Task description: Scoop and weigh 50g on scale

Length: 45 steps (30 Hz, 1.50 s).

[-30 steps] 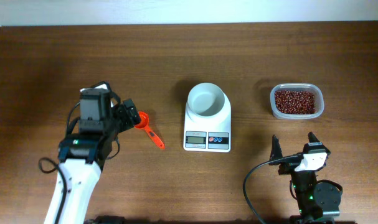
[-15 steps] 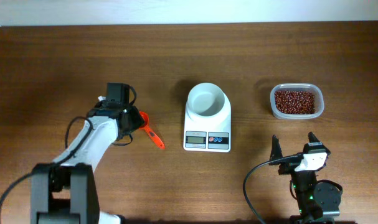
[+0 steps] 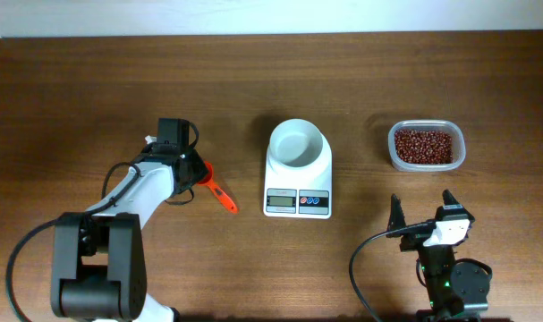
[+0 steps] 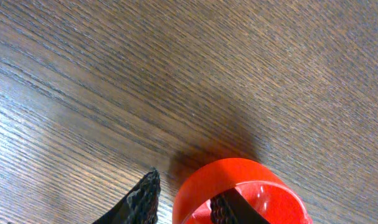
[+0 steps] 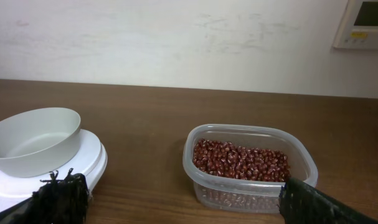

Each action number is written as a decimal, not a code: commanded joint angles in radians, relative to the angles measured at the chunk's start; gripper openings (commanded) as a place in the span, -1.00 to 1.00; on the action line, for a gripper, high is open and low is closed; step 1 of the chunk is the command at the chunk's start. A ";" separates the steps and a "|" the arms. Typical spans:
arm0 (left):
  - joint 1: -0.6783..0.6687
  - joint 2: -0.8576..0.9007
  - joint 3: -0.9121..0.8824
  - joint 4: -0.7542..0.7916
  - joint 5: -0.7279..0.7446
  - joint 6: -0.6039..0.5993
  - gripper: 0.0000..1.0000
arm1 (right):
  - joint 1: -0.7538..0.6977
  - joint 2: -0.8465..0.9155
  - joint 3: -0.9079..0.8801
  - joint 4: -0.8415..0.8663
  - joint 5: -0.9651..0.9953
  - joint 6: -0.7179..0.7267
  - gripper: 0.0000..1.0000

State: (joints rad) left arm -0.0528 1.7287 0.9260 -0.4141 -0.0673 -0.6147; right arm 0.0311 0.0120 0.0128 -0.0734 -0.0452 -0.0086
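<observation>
Over the last second the left arm has come almost straight down and dropped its left gripper (image 3: 197, 170) onto the cup end of the orange measuring scoop (image 3: 219, 195), with the jaws drawing in from wide to about a third open. That points to the opening step, picking up the scoop, being underway, with no scooping or weighing begun. In the left wrist view the fingertips (image 4: 145, 194) straddle the cup's wall. One is on the desk just outside the rim and the other is inside the cup, with a thin gap showing on the outer side. The gripper reads as partly spread and not yet pinching the scoop, and whether the inner pad touches the wall cannot be told. The scoop lies flat on the desk, its handle slanting rightward toward the desk's front edge. The scale sits mid-desk with its empty white bowl (image 3: 296, 145) on top. The clear tub of red beans (image 3: 425, 146) stands well apart to the right. The right gripper (image 3: 422, 207) rests near the front edge, jaws spread wide and holding nothing.
</observation>
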 commanded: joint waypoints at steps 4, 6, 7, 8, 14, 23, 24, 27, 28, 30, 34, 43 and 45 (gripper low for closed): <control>0.003 0.012 0.010 -0.007 0.000 -0.003 -0.44 | -0.005 -0.006 -0.007 0.000 0.002 -0.007 0.97; 0.002 0.015 0.010 -0.021 0.000 -0.003 -0.46 | -0.005 -0.006 -0.007 0.000 0.002 -0.007 0.97; 0.001 0.024 0.010 -0.022 0.000 -0.003 -0.48 | -0.005 -0.006 -0.007 0.000 0.002 -0.007 0.97; 0.001 0.030 0.010 -0.022 0.000 -0.003 -0.56 | -0.005 -0.006 -0.007 0.000 0.002 -0.007 0.97; 0.002 0.008 0.012 -0.043 0.000 -0.003 -1.00 | -0.005 -0.006 -0.007 0.000 0.002 -0.007 0.97; 0.003 -0.446 0.013 -0.185 0.045 0.002 -1.00 | -0.005 -0.006 -0.007 0.000 0.002 -0.007 0.97; 0.003 -0.448 0.013 -0.190 0.045 0.001 -1.00 | -0.005 -0.006 -0.007 0.000 0.002 -0.007 0.97; 0.003 -0.448 0.013 -0.225 0.046 -0.008 -1.00 | -0.005 -0.006 -0.007 0.000 0.002 -0.007 0.97; 0.003 -0.448 0.013 -0.255 0.045 -0.072 -1.00 | -0.005 -0.006 -0.007 0.000 0.002 -0.007 0.97; 0.003 -0.448 0.013 -0.297 0.046 -0.190 -1.00 | -0.005 -0.006 -0.007 0.000 0.002 -0.007 0.97; 0.003 -0.448 0.013 -0.338 0.046 -0.215 -1.00 | -0.005 -0.006 -0.007 0.003 -0.043 0.049 0.98; 0.002 -0.448 0.012 -0.381 0.045 -0.283 -1.00 | -0.005 -0.006 -0.007 0.031 -0.723 1.015 0.97; 0.002 -0.448 0.012 -0.385 0.045 -0.283 -1.00 | -0.005 -0.006 -0.007 0.026 -0.663 0.914 0.97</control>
State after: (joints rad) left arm -0.0528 1.2938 0.9333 -0.7959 -0.0261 -0.8837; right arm 0.0303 0.0120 0.0128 -0.0475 -0.7120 0.9455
